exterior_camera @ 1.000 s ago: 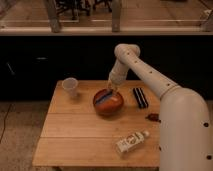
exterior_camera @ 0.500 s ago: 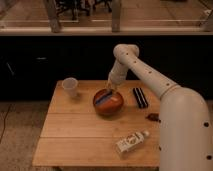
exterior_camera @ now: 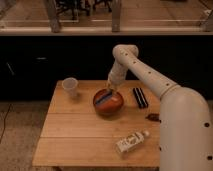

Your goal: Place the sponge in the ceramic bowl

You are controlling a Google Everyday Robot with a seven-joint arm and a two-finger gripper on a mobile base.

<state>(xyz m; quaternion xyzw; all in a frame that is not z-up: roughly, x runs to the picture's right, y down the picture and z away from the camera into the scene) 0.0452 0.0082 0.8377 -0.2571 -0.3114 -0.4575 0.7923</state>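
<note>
Whether the gripper (exterior_camera: pixel 110 88) was spread or closed could not be told in the camera view; it hung at the end of the white arm (exterior_camera: pixel 145 70), pointing down at the far rim of the ceramic bowl (exterior_camera: pixel 116 107). The sponge (exterior_camera: pixel 104 98) lay inside that bowl as a slanted blue strip, its upper end just under the gripper. The bowl sat near the middle of the wooden table (exterior_camera: pixel 75 130). A white cup (exterior_camera: pixel 70 87) stood upright to its left, apart from it, and a black ridged bar (exterior_camera: pixel 140 97) lay just beside it on the right. A pale bottle (exterior_camera: pixel 131 142) lay on its side near the front edge, and a small dark object (exterior_camera: pixel 152 118) rested by the right edge
</note>
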